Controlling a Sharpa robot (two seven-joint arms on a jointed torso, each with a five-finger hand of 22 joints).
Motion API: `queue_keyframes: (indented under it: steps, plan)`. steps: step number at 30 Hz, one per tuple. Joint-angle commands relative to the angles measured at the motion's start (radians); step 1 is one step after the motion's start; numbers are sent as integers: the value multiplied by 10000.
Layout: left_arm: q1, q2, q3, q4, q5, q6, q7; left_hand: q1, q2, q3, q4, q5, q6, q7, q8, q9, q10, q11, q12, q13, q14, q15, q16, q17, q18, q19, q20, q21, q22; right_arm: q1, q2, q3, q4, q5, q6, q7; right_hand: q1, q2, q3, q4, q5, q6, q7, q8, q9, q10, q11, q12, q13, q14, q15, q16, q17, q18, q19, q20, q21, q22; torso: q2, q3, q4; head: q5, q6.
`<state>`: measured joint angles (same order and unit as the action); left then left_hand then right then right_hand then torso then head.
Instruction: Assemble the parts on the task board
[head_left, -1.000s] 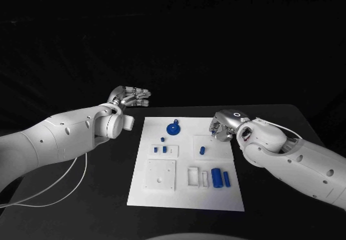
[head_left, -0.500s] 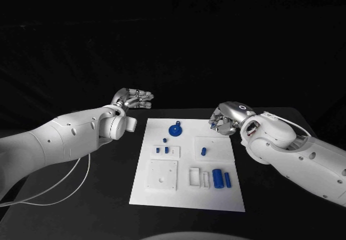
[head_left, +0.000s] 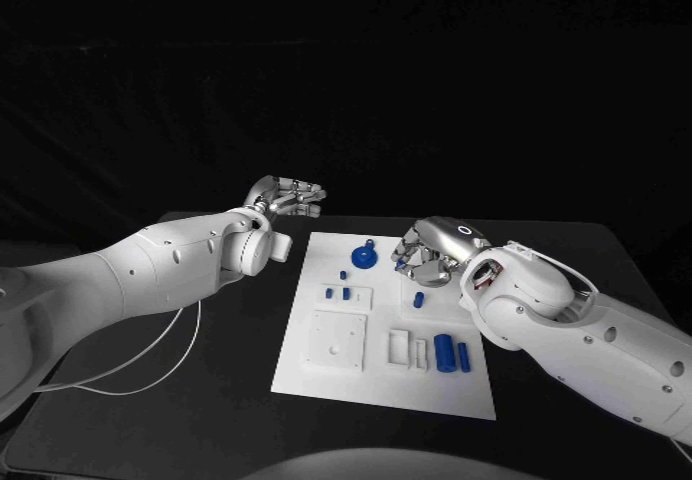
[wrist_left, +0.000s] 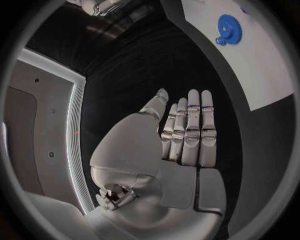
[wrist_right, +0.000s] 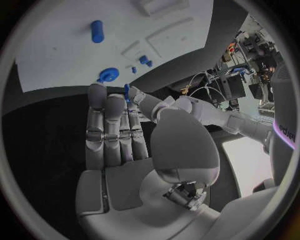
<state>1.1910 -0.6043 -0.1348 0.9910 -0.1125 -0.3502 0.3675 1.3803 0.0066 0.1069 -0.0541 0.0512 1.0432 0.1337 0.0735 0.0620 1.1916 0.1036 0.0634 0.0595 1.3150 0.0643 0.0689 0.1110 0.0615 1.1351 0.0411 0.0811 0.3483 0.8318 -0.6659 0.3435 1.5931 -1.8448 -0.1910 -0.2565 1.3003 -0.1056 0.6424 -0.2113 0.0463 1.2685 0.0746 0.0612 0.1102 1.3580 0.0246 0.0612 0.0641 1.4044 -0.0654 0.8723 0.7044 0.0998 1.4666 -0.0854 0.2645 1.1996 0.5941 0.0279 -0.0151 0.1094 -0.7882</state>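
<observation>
You're early: parts (head_left: 444, 352) loose on task board (head_left: 378, 385), right hand holding a small blue peg, left hand empty, right hand (head_left: 427, 256) fingers together, left hand (head_left: 291, 194) curled.

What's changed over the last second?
The right hand moved in from the board's right edge toward the gear. A blue bit shows at its fingertips; it is held. The left hand stays raised off the far left corner, and the parts lie as before.
</observation>
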Motion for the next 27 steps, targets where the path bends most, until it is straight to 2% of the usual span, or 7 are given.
queue_keyframes:
  steps: [1,7,9,11,14,19,27]
  plan:
    - [-29,114,14,-108,-104,168,276,-5,61,7,-45,15,-28,-5,48,16,-8,-44,-16,-10,40,-26,-34,11,-89,39,12,40,-9,-45,181,-156,-6,-526,-232,231,53,11,-31,13,20,55,4,36,11,90,-40,29,13,10,-16,-49,13,127,281,-72,-66,21,-146,-37,39,186,-122]
    - [-41,319,16,-295,-206,168,288,-10,79,26,-85,15,-17,-7,52,16,3,-48,-15,-10,29,-26,-33,19,-93,28,10,52,-16,-74,583,-680,-110,-810,-294,285,55,19,-26,6,20,47,6,32,7,81,-36,26,11,15,-14,-51,20,128,287,-71,-71,30,-221,-68,37,450,-252]
    - [-42,372,16,-329,-221,171,286,-10,79,26,-85,15,-17,-7,52,16,3,-48,-15,-10,29,-26,-33,19,-93,28,10,52,-16,-79,678,-853,-161,-864,-314,302,57,20,-29,-5,20,53,5,35,6,84,-37,28,11,23,-14,-50,27,132,297,-71,-72,39,-229,-74,39,522,-253]
    - [-42,421,17,-351,-231,189,272,-10,79,26,-85,15,-17,-7,52,16,3,-48,-15,-10,29,-26,-33,19,-93,28,10,52,-16,-101,784,-1057,-225,-921,-364,327,53,24,-29,-11,20,54,4,33,4,85,-37,27,11,33,-15,-45,35,133,318,-72,-59,56,-223,-73,45,591,-288]
    - [-43,475,17,-352,-64,344,161,-68,101,25,-86,12,-34,-1,42,15,-4,-43,-17,-10,18,-20,-33,26,-98,10,16,63,-26,-213,939,-1286,-305,-1067,-505,338,44,36,-6,-27,16,43,9,33,-5,75,-31,27,11,32,-11,-58,48,134,319,-71,4,154,-189,-52,44,637,-257]
    - [-43,523,18,-285,-20,520,65,-91,103,13,-83,11,-66,14,30,15,-40,-28,-17,-10,-8,-7,-39,23,-101,-5,25,56,-38,-392,1163,-1442,-474,-1180,-726,216,37,18,14,-44,21,64,0,36,-6,92,-38,28,11,57,-16,-61,64,143,309,-74,57,271,-175,-52,69,769,-347]
    - [-43,578,19,-230,-43,560,64,-109,112,-3,-87,11,-84,17,35,16,-50,-24,-14,-9,-24,-2,-33,25,-96,-8,32,55,-60,-553,1366,-1497,-725,-1249,-765,-80,34,9,48,-84,20,74,-4,32,-12,104,-38,27,10,70,-20,-69,75,152,305,-78,84,358,-188,-66,53,928,-531]
